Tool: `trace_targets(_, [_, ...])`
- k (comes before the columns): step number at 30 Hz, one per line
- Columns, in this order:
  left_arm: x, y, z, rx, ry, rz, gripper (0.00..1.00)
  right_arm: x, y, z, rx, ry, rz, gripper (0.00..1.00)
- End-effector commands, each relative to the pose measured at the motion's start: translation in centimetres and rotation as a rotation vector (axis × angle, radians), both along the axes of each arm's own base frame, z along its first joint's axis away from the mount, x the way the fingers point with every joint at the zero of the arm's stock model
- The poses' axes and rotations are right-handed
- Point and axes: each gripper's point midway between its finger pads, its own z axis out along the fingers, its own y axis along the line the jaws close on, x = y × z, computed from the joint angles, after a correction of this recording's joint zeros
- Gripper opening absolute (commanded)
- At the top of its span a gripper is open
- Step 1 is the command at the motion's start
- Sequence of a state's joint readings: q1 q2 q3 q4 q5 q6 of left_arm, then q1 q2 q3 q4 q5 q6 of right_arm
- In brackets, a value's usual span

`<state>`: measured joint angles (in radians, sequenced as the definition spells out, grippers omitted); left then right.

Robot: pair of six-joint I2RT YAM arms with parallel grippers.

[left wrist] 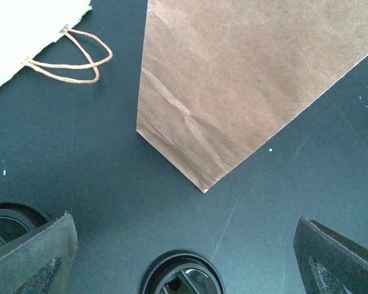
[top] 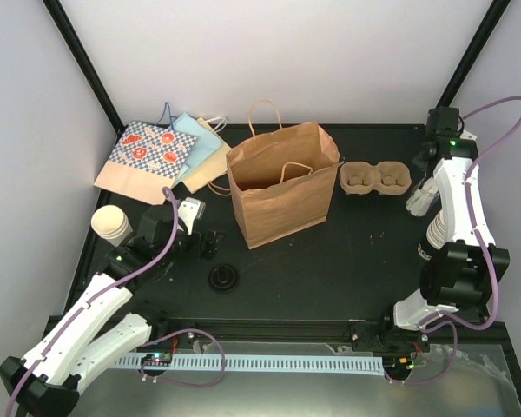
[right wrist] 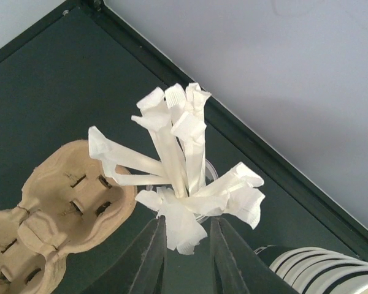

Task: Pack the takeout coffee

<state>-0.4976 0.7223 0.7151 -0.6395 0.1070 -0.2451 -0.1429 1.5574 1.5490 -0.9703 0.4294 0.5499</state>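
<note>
Nearest you, a black lid (top: 223, 278) lies flat on the surface (top: 330, 261). Your left tool (left wrist: 184, 226) hangs by it, fingers spread wide and holding nothing, and the lid shows low between them in the wrist view. Come down off-centre and a finger could land on the rim and skate the lid away instead of straddling it.

Beside that arm stands a stack of cream cups (top: 111, 223); a wide elbow swing could topple it. Further back, the brown paper bag (top: 282, 187) stands open-mouthed and looks light, so any brush may tip it.

Farthest, your right tool (right wrist: 188, 219) has its fingers drawn close either side of a low wrapper end in a bunch of paper-wrapped sticks (right wrist: 178, 147); I cannot tell whether it truly grips. The sticks fan out tangled, so lifting could drag several along or scatter them onto the pulp carrier (right wrist: 55, 202) just beside, whose hollows sit empty.
</note>
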Motion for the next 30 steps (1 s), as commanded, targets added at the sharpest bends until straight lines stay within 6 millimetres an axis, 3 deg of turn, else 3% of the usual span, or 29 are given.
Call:
trace_targets(1, [0.2,-0.1,0.2,-0.002,-0.012,-0.006,0.99,0.6,-1.1,1.4,-0.031,-0.041,-0.043,0.23])
trace_targets(6, [0.2,-0.1,0.2,-0.001,-0.01,-0.004,0.99,0.8,-1.0,1.1,-0.029,-0.033,-0.035,0.22])
trace_targets(11, [0.3,-0.1,0.3,-0.001,-0.013,-0.002,0.99,0.8,-0.9,1.0,-0.018,-0.035,-0.034,0.12])
trace_targets(14, [0.3,0.0,0.2,0.0,-0.011,-0.001,0.99,0.6,-0.8,1.8,-0.021,-0.054,-0.029,0.01])
trace_targets(26, [0.3,0.0,0.2,0.001,-0.013,0.002,0.99,-0.4,-0.4,5.6,-0.024,-0.104,-0.008,0.01])
trace_targets(30, [0.3,0.0,0.2,0.001,-0.011,0.001,0.99,-1.1,-0.5,7.7,-0.038,-0.135,-0.015,0.01])
